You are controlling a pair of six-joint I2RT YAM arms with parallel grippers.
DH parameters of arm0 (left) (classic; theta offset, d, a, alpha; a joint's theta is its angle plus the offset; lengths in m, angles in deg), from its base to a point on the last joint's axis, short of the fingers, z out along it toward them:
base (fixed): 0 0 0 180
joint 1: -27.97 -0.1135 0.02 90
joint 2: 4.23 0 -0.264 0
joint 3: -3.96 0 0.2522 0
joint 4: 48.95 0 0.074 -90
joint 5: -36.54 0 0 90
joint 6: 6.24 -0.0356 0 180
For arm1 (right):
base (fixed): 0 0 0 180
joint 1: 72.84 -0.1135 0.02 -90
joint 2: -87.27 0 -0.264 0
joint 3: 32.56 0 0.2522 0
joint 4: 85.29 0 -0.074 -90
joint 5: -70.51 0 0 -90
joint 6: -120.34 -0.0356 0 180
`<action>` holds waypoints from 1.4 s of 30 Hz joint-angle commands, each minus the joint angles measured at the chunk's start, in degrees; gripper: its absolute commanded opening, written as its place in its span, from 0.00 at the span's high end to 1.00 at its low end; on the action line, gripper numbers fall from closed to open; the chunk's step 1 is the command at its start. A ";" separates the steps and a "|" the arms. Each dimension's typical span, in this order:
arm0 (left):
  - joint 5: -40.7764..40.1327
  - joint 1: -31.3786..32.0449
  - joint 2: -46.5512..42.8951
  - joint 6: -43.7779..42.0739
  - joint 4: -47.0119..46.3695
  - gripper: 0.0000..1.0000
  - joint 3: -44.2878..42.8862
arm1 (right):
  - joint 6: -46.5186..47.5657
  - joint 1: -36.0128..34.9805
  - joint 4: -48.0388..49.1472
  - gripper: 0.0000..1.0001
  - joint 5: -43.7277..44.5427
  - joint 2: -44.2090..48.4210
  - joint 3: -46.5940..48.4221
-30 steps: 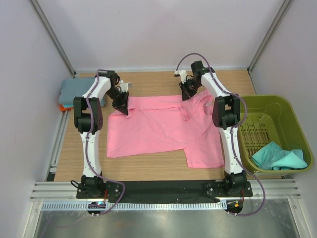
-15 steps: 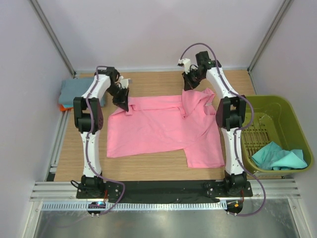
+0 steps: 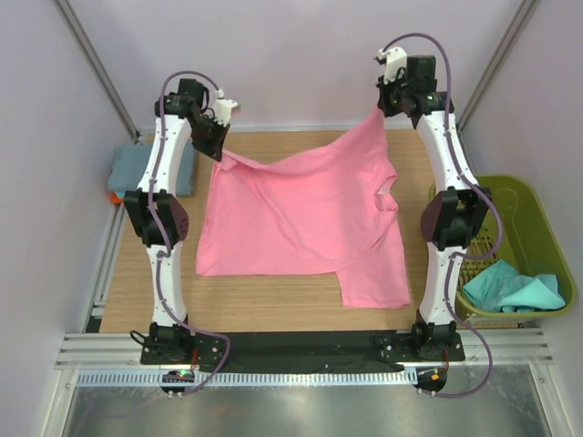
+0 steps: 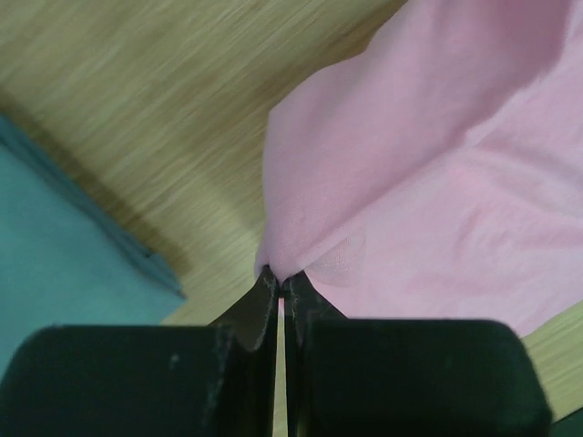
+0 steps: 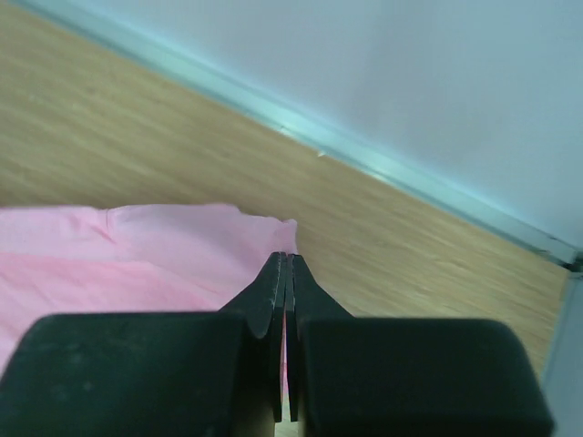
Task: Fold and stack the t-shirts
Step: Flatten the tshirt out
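The bright pink t-shirt [image 3: 301,214] hangs from both grippers, its far edge lifted off the wooden table and its near part still lying flat. My left gripper [image 3: 221,150] is shut on the shirt's far left corner, seen pinched in the left wrist view [image 4: 281,278]. My right gripper [image 3: 381,107] is raised high and shut on the far right corner, seen in the right wrist view [image 5: 284,259]. A folded grey-blue t-shirt [image 3: 141,168] lies on an orange one at the table's far left. A teal t-shirt [image 3: 512,287] lies crumpled in the basket.
The olive-green plastic basket [image 3: 510,191] stands at the right of the table. Grey walls close in the back and sides. The black base rail [image 3: 301,346] runs along the near edge.
Both grippers have risen and moved toward the back wall, the right one more. They have lifted the pink shirt's far edge off the table and stretched it out between them.
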 commanded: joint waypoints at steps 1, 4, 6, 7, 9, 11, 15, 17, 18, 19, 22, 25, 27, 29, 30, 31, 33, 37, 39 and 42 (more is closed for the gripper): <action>-8.13 0.72 -7.78 -12.03 -0.81 1.00 1.71 | -3.02 0.29 7.19 0.99 7.35 9.12 1.39; -11.13 1.07 -13.05 -18.70 -3.63 1.00 8.38 | -3.47 0.47 6.84 0.99 8.33 12.12 -0.09; -11.31 1.25 -16.12 -19.52 -5.65 1.00 14.86 | -4.17 0.47 6.58 0.99 7.98 14.85 -4.04; -11.14 1.16 -16.58 -18.65 -8.10 1.00 17.43 | -4.35 0.47 6.31 0.99 7.28 15.38 -5.45; -10.96 1.95 -15.71 -18.03 -8.56 0.94 20.60 | -4.44 0.38 5.17 0.99 6.75 16.00 -8.44; -11.31 3.27 -13.95 -14.80 -8.30 0.87 20.18 | -4.70 0.38 4.82 0.99 6.39 16.00 -9.76; -6.74 3.27 -8.68 -7.50 -4.97 0.63 17.37 | -4.96 0.38 4.29 0.99 5.69 16.00 -11.17; -7.18 2.92 -7.62 -4.25 -4.17 0.60 17.97 | -5.14 0.38 4.29 0.99 5.60 15.74 -11.96; -7.27 2.75 -7.88 -3.54 -5.39 0.60 19.29 | -5.58 0.29 4.29 0.99 5.51 14.95 -12.05; -7.27 2.31 -8.49 -3.35 -6.09 0.60 22.95 | -5.84 0.38 4.29 0.99 5.43 14.51 -11.97; -8.49 2.22 -12.70 -5.28 -11.08 0.60 33.13 | -6.63 0.38 4.55 0.99 4.90 12.84 -11.53; -12.18 2.22 -17.62 -11.24 -19.34 0.62 42.29 | -6.81 0.38 4.47 0.99 4.81 11.69 -11.61; -15.61 2.30 -21.93 -16.68 -29.09 0.62 52.67 | -6.81 0.20 4.55 0.99 4.99 11.43 -11.79; -16.75 2.22 -22.99 -19.25 -32.72 0.62 57.69 | -6.81 0.20 4.47 0.99 5.25 11.34 -12.14; -17.11 2.22 -22.56 -19.78 -33.86 0.62 57.71 | -6.81 0.12 4.47 0.99 5.34 11.43 -12.40; -17.28 2.22 -22.03 -19.53 -33.87 0.62 57.36 | -6.72 0.03 4.38 0.99 5.16 11.52 -12.67; -16.85 2.30 -21.50 -18.48 -33.96 0.62 55.96 | -6.64 -0.06 4.12 0.99 5.34 11.69 -13.11; -17.46 2.92 -23.51 -15.84 -37.82 0.62 56.39 | -5.85 -0.15 4.20 0.99 5.51 12.31 -14.51; -17.11 3.71 -24.31 -15.66 -38.70 0.62 56.56 | -5.58 -0.15 4.11 0.99 5.60 12.66 -14.78; -16.85 5.11 -24.23 -15.83 -37.92 0.62 56.21 | -5.58 -0.15 4.11 0.99 5.78 12.75 -14.60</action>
